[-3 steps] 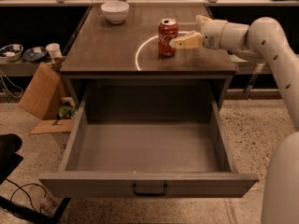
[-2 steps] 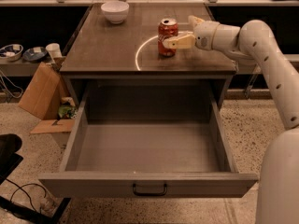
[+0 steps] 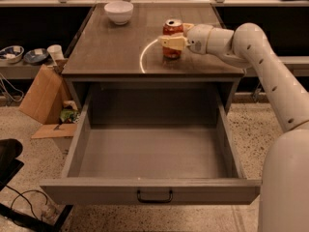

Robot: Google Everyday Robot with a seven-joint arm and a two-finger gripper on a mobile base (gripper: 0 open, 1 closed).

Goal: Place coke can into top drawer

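I see the coke can [image 3: 172,29] as red with a silver top, on the dark brown, wood-grained counter [image 3: 108,52], which bears a thin white arc [image 3: 143,58]. The cream-coloured gripper [image 3: 174,35] sits at the can, on a white arm [image 3: 270,74] dotted with small dark spots. The top drawer [image 3: 96,191] is plain grey with a black handle [image 3: 154,196]. The bowl [image 3: 119,12] is white and the floor [image 3: 29,129] is speckled beige.

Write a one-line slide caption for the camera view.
The gripper is at the upright coke can on the cabinet top, with the top drawer open and empty below.
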